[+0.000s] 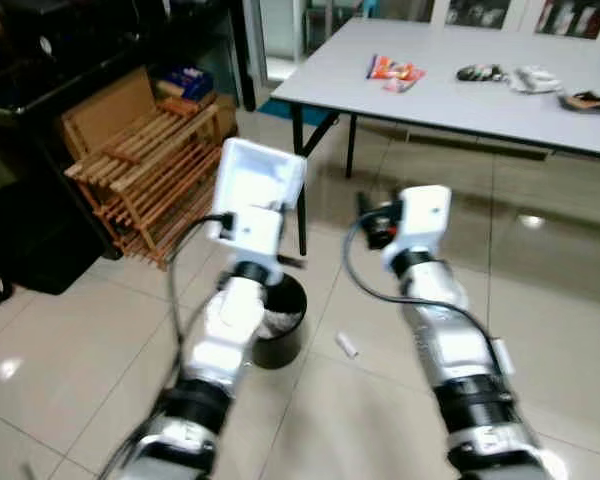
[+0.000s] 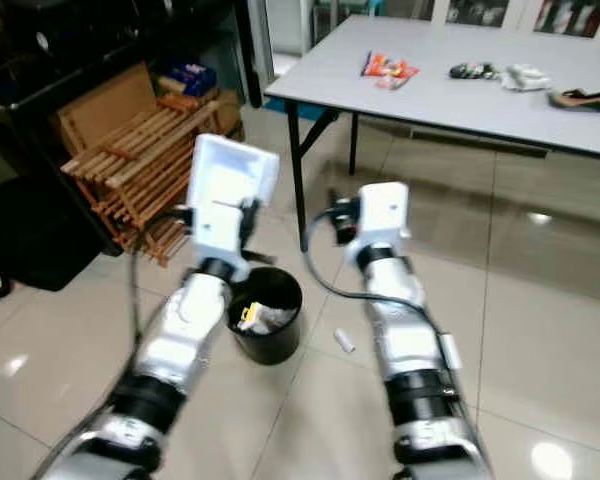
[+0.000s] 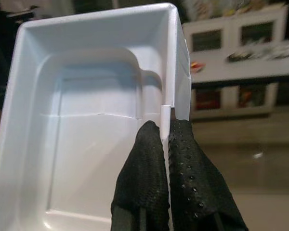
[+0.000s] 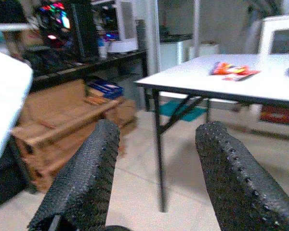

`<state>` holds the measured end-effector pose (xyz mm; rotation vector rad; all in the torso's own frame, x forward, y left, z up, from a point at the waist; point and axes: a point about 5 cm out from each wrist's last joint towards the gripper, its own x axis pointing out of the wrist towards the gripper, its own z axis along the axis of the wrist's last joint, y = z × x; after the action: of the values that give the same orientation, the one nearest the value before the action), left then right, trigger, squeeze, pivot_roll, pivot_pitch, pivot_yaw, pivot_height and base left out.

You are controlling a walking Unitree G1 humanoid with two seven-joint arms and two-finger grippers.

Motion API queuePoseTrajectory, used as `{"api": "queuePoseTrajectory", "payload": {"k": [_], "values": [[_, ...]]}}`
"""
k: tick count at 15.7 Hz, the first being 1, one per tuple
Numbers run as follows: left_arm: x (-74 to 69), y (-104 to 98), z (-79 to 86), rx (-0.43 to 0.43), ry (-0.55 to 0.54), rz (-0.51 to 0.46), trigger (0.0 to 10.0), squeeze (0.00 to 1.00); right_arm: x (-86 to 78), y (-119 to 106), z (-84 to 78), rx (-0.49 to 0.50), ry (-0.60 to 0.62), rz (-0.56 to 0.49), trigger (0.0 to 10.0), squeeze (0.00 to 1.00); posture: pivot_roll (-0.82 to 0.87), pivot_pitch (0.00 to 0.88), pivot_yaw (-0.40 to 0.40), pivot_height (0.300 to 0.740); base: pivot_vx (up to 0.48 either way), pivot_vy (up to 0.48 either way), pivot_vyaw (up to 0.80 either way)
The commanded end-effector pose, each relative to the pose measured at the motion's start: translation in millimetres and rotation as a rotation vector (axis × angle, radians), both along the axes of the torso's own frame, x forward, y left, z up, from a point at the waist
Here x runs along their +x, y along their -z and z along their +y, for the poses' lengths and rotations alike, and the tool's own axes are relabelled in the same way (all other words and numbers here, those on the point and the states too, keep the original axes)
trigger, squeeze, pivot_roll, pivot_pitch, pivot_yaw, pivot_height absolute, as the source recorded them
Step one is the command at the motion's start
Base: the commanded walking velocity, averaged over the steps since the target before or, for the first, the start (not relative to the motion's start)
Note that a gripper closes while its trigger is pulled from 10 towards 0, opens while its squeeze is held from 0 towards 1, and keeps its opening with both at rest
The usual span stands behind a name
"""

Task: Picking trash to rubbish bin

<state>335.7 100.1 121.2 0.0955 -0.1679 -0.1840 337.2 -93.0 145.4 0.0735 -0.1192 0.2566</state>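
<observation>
Now a white plastic tray (image 3: pixel 91 120) is gripped by the left pincer (image 3: pixel 166 144), whose two black fingers (image 3: pixel 144 187) are pressed together on the thin wall of the tray. The tray is held upright in the air, above the black rubbish bin (image 2: pixel 267 317) and a little to the side of it. The bin stands on the tiled floor (image 2: pixel 540 330), and some light paper and a small yellow piece (image 2: pixel 246 316) are seen inside it.

The right pincer (image 4: pixel 156 163) is held open, with a wide gap between its fingers (image 4: pixel 86 178), and nothing is gripped by it. It is raised beside the tray, on the right of the bin and higher than it.

A small white piece of trash (image 2: pixel 345 342) is lying on the floor just beside the bin, on its right side.

Behind the bin a grey tabletop (image 2: pixel 450 95) on black legs is seen. An orange and red wrapper (image 2: pixel 385 69) is lying on it, and some more small things (image 2: pixel 500 73) are placed farther along it; what they are cannot be told. To the left of the bin a wooden rack (image 2: pixel 140 165) is leaning beside a cardboard box (image 2: pixel 105 105).
</observation>
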Motion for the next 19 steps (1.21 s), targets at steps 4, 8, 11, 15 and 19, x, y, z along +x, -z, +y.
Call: {"api": "queuePoseTrajectory", "payload": {"k": [4, 8, 11, 15, 19], "values": [[0.7, -2.3, -5.9, -0.009, 0.011, 0.0, 10.0, 0.0, 1.1, -1.5, -5.7, -0.017, 0.01, -0.003, 10.0, 0.0, 0.03, 0.022, 0.084, 0.74, 0.296, 0.0, 0.0], [0.8, -2.6, -5.5, -0.01, 0.01, -0.001, 10.0, 0.0, 0.9, -1.2, -5.0, -0.017, 0.008, -0.003, 10.0, 0.0, 0.03, 0.021, 0.085, 0.74, 0.298, 0.0, 0.0], [0.6, -2.6, -5.5, -0.009, 0.012, -0.002, 10.0, 0.0, 0.7, -0.9, -4.4, -0.017, 0.005, -0.001, 10.0, 0.0, 0.03, 0.019, 0.086, 0.74, 0.298, 0.0, 0.0], [0.3, -2.2, -5.6, -0.009, 0.013, -0.001, 10.0, 0.0, 0.1, 0.1, -3.9, -0.019, 0.004, 0.001, 10.0, 0.0, 0.03, 0.017, 0.087, 0.74, 0.295, 0.0, 0.0], [0.1, -1.9, -5.9, -0.008, 0.013, 0.001, 10.0, 0.0, -0.1, 0.9, -3.2, -0.023, 0.0, 0.005, 10.0, 0.0, 0.03, 0.018, 0.084, 0.74, 0.296, 0.0, 0.0]]}}
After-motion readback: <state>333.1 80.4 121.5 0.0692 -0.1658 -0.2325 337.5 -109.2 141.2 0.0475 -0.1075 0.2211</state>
